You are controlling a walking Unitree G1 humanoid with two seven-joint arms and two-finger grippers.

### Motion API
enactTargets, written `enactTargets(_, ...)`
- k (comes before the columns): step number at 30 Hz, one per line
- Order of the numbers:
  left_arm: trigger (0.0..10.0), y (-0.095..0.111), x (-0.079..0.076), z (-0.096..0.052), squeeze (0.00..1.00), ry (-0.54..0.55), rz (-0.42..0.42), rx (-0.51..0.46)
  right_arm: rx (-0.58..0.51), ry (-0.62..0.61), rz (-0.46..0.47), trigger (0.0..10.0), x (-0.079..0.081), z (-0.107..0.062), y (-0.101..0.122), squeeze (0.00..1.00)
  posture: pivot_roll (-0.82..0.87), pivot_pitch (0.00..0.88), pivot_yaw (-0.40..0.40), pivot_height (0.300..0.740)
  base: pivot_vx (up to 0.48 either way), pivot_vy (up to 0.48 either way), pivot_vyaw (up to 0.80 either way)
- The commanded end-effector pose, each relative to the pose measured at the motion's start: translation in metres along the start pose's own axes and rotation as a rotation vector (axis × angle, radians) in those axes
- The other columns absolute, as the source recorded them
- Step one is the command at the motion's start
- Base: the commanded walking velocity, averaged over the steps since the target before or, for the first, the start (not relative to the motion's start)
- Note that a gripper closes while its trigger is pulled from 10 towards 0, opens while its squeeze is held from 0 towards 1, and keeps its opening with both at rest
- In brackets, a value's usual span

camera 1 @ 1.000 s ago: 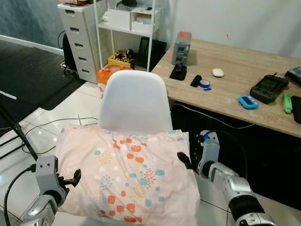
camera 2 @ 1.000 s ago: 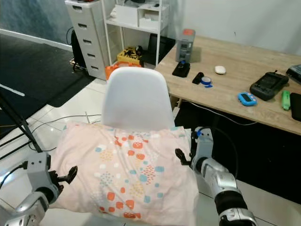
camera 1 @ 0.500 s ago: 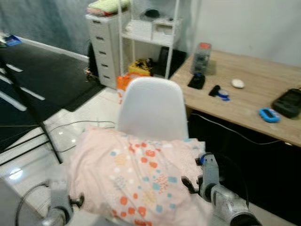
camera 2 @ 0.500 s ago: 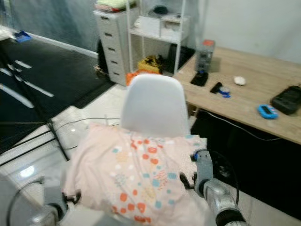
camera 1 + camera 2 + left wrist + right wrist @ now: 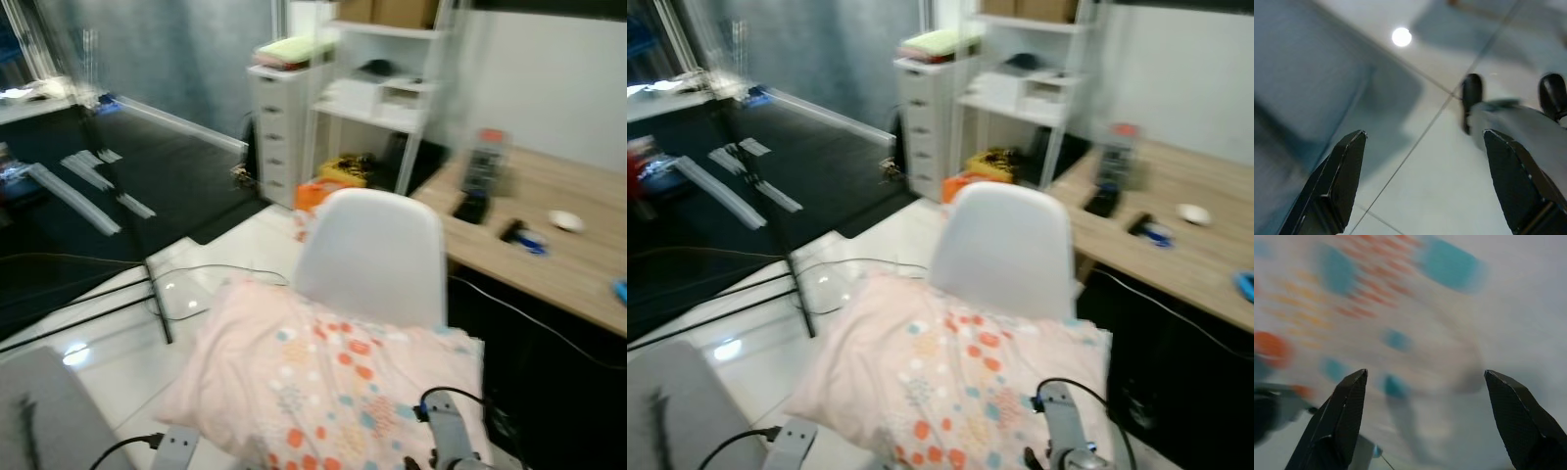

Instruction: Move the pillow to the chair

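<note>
The pale pink pillow (image 5: 333, 382) with orange and blue spots lies on the seat of the white chair (image 5: 372, 255), leaning against its backrest. My right gripper (image 5: 1423, 374) is open, and the blurred spotted pillow (image 5: 1381, 308) lies close in front of its fingers. My right arm (image 5: 446, 441) rises at the pillow's near right corner. My left gripper (image 5: 1423, 133) is open over the pale floor tiles (image 5: 1415, 186), holding nothing. My left arm (image 5: 176, 446) sits low at the pillow's near left side.
A wooden desk (image 5: 558, 264) with small items stands right of the chair. White drawers (image 5: 279, 127) and a shelf unit (image 5: 377, 98) stand behind. A black mat (image 5: 108, 196), cables (image 5: 196, 274) and a black stand leg (image 5: 157, 313) lie on the left floor. A grey surface (image 5: 49, 411) is near left.
The camera has swung left and up, blurring the picture. Both arms now sit lower at the frame's bottom edge. The pillow still rests on the chair seat.
</note>
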State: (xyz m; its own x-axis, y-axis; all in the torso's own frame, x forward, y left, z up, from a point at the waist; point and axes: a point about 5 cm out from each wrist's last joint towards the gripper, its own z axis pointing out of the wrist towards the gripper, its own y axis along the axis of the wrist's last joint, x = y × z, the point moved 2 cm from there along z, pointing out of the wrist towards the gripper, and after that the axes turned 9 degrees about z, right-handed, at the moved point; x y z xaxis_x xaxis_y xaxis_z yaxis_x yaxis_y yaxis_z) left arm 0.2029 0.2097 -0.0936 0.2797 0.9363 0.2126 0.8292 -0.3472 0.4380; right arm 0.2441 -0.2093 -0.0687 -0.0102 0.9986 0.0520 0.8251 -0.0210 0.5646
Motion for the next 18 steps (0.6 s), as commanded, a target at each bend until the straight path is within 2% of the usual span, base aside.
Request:
enactTargets(1,10.0,-0.006,-0.005,0.0,0.0,-0.012,0.011,0.022,0.02,-0.01,-0.014,10.0,-0.002,0.0,-0.004,0.0,-0.11,0.025,-0.023,0.732,0.0,0.0,0.77)
enactTargets(5,10.0,0.01,-0.008,0.002,0.0,-0.016,0.043,0.003,0.009,-0.009,-0.019,10.0,-0.001,0.0,-0.002,0.0,-0.11,0.017,-0.02,0.732,0.0,0.0,0.77)
enactTargets(18,10.0,0.009,-0.008,0.002,0.0,-0.016,0.056,0.008,0.005,-0.012,-0.025,10.0,0.0,0.001,0.0,0.0,-0.11,0.016,-0.018,0.732,0.0,0.0,0.77)
